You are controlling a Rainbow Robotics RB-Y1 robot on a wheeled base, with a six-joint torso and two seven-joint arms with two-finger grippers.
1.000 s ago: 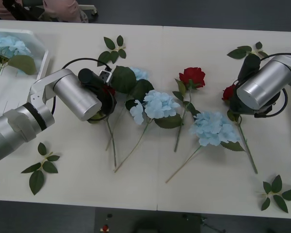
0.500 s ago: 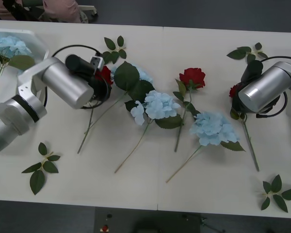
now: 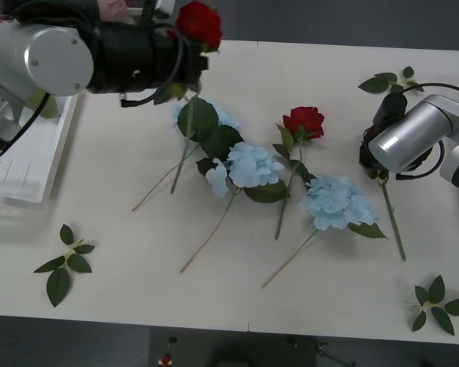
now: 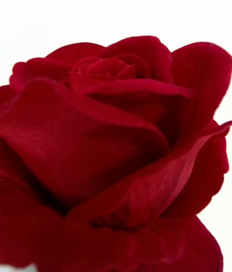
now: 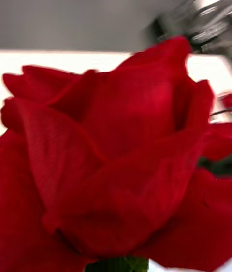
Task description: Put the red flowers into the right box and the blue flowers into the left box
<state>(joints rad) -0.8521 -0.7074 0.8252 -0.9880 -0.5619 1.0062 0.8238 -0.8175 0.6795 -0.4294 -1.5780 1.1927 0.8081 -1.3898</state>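
Observation:
My left gripper point(image 3: 188, 44) is raised high over the table's far left, shut on a red rose point(image 3: 198, 21) point(image 5: 111, 156) whose stem point(image 3: 180, 153) hangs down to the table. At the right, my right gripper point(image 3: 372, 159) is low over the table, shut on a second red rose point(image 4: 111, 146); its stem point(image 3: 392, 218) trails toward me. A third red rose point(image 3: 304, 120) lies mid-table. Three blue flowers lie there too: point(image 3: 249, 164), point(image 3: 336, 200) and one half under leaves point(image 3: 223, 116). The left box point(image 3: 27, 180) is at the left edge. The right box is out of view.
Loose green leaf sprigs lie at the front left point(image 3: 65, 264), the front right point(image 3: 440, 302) and the far right point(image 3: 390, 80). My left arm's silver forearm point(image 3: 38, 57) hangs over the left box. Bare table lies along the front edge.
My left arm has lifted its red rose up and back off the table; the stem now dangles. My right gripper has shifted slightly left with its rose, whose head is now hidden behind the wrist.

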